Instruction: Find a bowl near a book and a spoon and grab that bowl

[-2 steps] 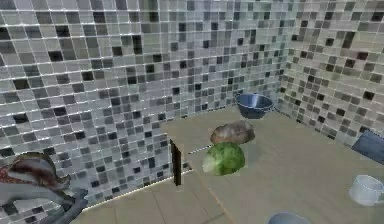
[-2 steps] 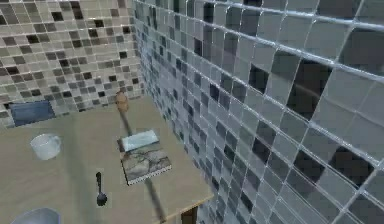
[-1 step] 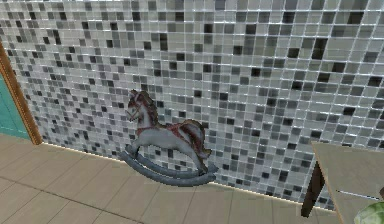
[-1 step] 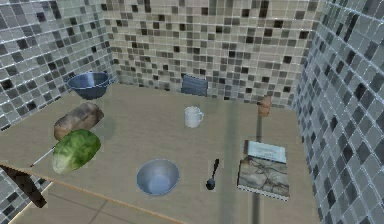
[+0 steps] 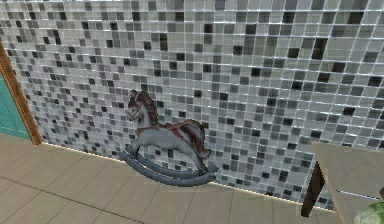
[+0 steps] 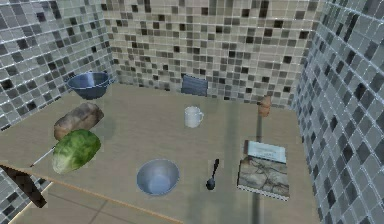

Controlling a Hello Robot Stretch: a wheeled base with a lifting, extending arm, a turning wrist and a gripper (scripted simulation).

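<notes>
End effector: its state and hold cannot be told from these views.

Forward view, left to right: teal door (image 5: 12, 110); tiled wall (image 5: 250, 60); rocking horse (image 5: 165, 140) on the floor against that wall; a corner of the bench (image 5: 352, 168) at the right edge.

Arm side view, left to right along the bench top:
- green lettuce-like head (image 6: 75, 150) near the front edge, with a brown loaf-like lump (image 6: 78, 120) just behind it
- dark blue bowl (image 6: 88, 84) in the far left corner by the wall
- pale blue bowl (image 6: 157, 178) near the front edge, upright
- white mug (image 6: 193, 117) at mid-bench
- spoon (image 6: 212, 175) just right of the pale blue bowl, apart from it
- book (image 6: 265, 168) lying flat, near the spoon
- small brown shaker-like thing (image 6: 264, 105) behind the book

Target, as I judge it, is the pale blue bowl. The spoon and book lie beside it, while the dark blue bowl sits well apart from both.

Progress: the search looks done, since the target lies on the reaching side. The grab is all still to do, as the bowl rests on the bench. It sits left of the view's middle, so the base probably needs a small shift before the arm extends, lowers and lifts the bowl clear.
</notes>
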